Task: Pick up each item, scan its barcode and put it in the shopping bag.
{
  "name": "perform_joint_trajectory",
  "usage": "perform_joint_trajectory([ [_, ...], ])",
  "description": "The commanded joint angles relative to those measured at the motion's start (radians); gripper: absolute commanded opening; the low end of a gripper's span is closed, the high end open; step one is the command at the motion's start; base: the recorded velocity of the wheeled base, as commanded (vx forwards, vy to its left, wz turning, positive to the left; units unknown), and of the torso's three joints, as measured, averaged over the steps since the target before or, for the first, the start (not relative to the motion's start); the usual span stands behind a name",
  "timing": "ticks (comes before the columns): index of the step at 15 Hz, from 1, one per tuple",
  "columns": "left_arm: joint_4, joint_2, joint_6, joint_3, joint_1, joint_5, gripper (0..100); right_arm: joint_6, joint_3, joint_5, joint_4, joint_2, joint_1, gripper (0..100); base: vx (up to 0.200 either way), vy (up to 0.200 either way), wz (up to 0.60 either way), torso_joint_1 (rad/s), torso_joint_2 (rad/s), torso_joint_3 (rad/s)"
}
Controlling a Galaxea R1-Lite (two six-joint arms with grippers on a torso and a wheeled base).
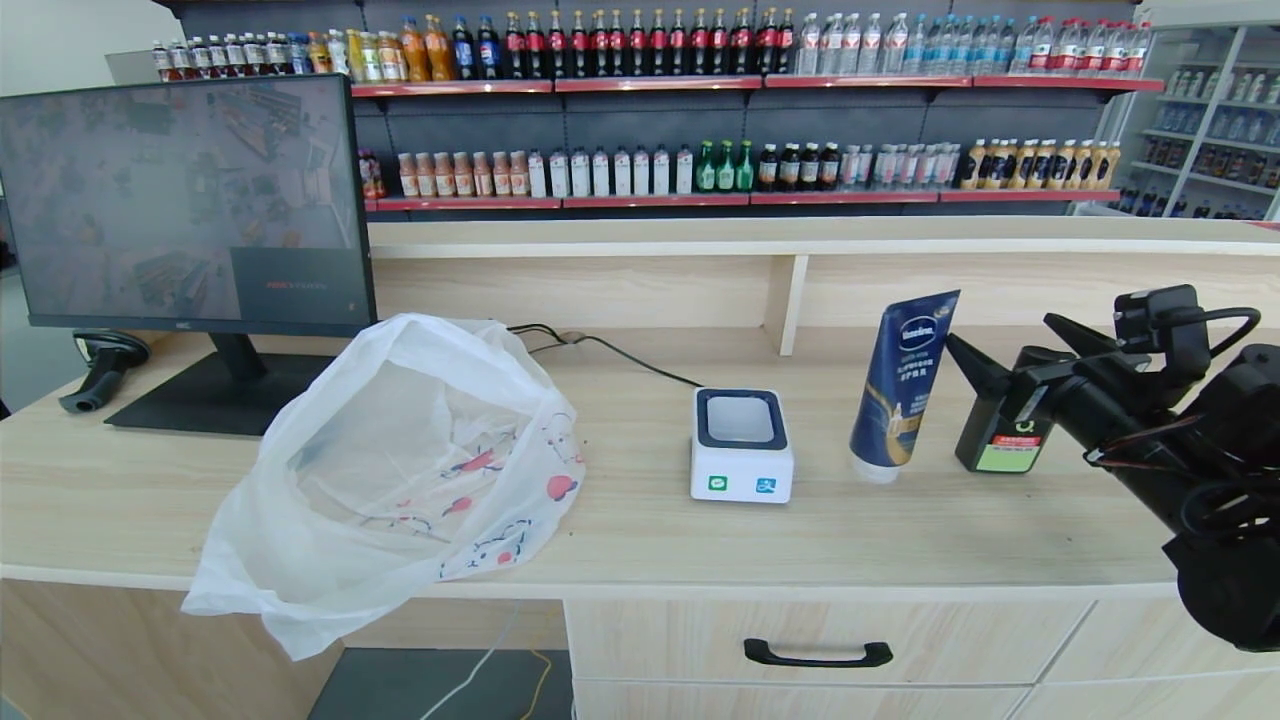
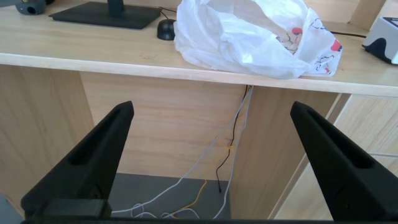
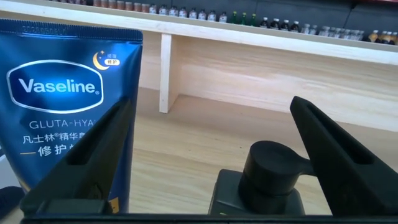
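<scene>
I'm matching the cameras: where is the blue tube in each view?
Head view: blue tube stands right of the scanner, beside the black bottle.
Left wrist view: faces the shopping bag instead.
Right wrist view: blue tube close up, beside that bottle.
Shared landmark: upright wooden divider.

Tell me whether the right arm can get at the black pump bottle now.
Probably yes: the right gripper points sideways, open, at the black pump bottle, with nothing between them. The blue tube stands close beside it, so watch that side.
</scene>
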Motion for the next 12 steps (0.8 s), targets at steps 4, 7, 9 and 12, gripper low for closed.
perform_joint_trajectory([
  [4, 0.0, 0.0, 0.0, 0.0, 0.0, 0.0, 100, 0.001, -0.01, 0.001, -0.001, 0.014, 0.0, 100, 0.0, 0.0, 0.0, 0.0, 0.0, 0.0],
  [7, 0.0, 0.0, 0.0, 0.0, 0.0, 0.0, 100, 0.001, -0.021, 0.001, -0.001, 0.023, 0.001, 100, 0.0, 0.0, 0.0, 0.0, 0.0, 0.0],
  [9, 0.0, 0.0, 0.0, 0.0, 0.0, 0.0, 100, 0.001, -0.024, 0.001, -0.001, 0.025, 0.001, 100, 0.0, 0.0, 0.0, 0.0, 0.0, 0.0],
  [12, 0.0, 0.0, 0.0, 0.0, 0.0, 0.0, 100, 0.003, -0.024, 0.001, -0.001, 0.031, 0.001, 100, 0.0, 0.0, 0.0, 0.0, 0.0, 0.0],
])
